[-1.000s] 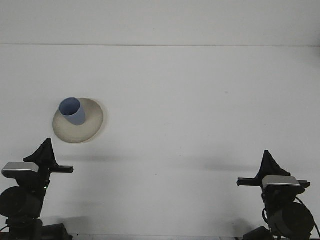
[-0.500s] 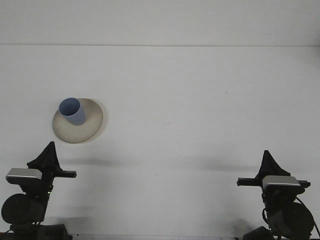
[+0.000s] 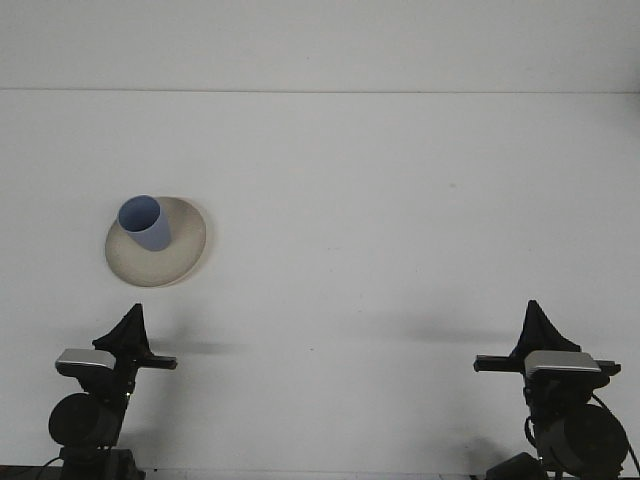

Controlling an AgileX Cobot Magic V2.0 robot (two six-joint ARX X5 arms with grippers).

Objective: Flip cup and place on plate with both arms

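Now the left arm sits further right and lower than half a second ago: its gripper [image 3: 130, 322] has shifted toward the middle of the desk's near edge and dropped, so less of the arm shows above the bottom of the frame. The right gripper [image 3: 536, 325] has not moved, and the cup and plate lie just as before.

The cup [image 3: 146, 222] is pale blue, with smooth, plain walls narrowing toward the base. It stands mouth up on the far left part of the plate [image 3: 180, 250], leaning slightly left in this view, its open rim toward the camera. The plate is round and off-white, resting on the white desk [image 3: 380, 220] to the left of centre, well beyond the left gripper and far from the right one.

Both grippers appear only as dark pointed shapes seen from behind, so I cannot tell how either one is set. Neither holds anything. The arm bases are cut off by the bottom edge.
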